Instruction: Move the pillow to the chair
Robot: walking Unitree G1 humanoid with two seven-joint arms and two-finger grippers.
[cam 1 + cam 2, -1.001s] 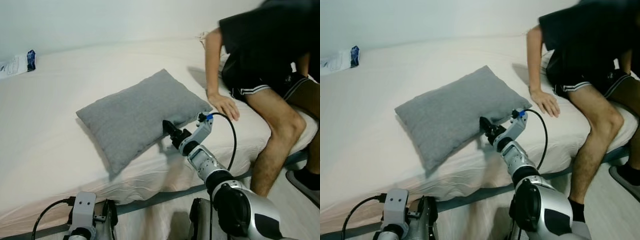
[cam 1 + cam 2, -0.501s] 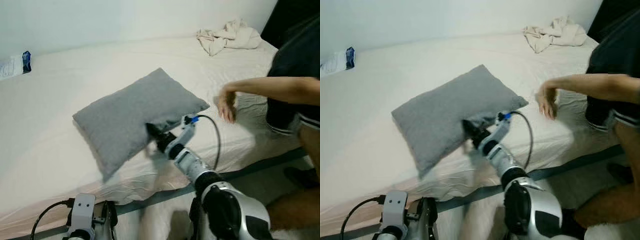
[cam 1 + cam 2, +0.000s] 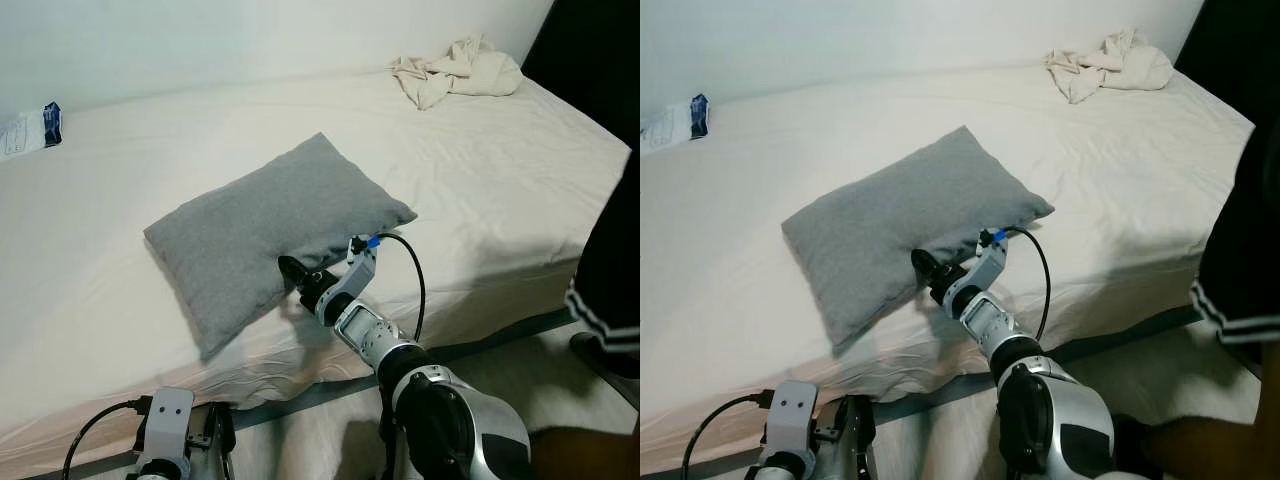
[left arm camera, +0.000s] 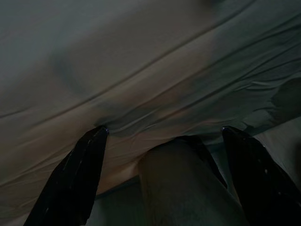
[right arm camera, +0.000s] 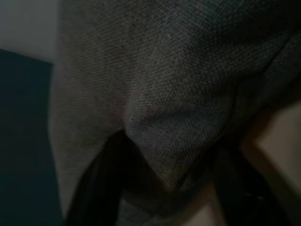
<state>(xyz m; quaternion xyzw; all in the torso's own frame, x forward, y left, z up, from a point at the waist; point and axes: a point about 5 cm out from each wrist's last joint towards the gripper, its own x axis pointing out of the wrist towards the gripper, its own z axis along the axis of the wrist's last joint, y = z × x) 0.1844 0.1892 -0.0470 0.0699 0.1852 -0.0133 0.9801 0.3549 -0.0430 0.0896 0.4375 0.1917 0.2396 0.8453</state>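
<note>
Pillow (image 3: 270, 225), grey and plump, lying mid-bed (image 3: 120, 300) near the front edge. Right gripper (image 3: 290, 272) at its 6 o'clock edge, fingers spread around a fold of fabric, not yet pinched. Probably light, soft, floppy; best taken deep along that near edge. Left gripper (image 4: 162, 141) hanging low, jaws spread, idle.

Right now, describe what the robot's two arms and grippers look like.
The right arm has a glossy silver-and-black shell narrowing to ribbed metal segments, and a black cable with a blue connector loops off its wrist. The right gripper has long black fingers. The left arm carries a pale grey wrist block and a black cable; the left gripper's fingers are black.
</note>
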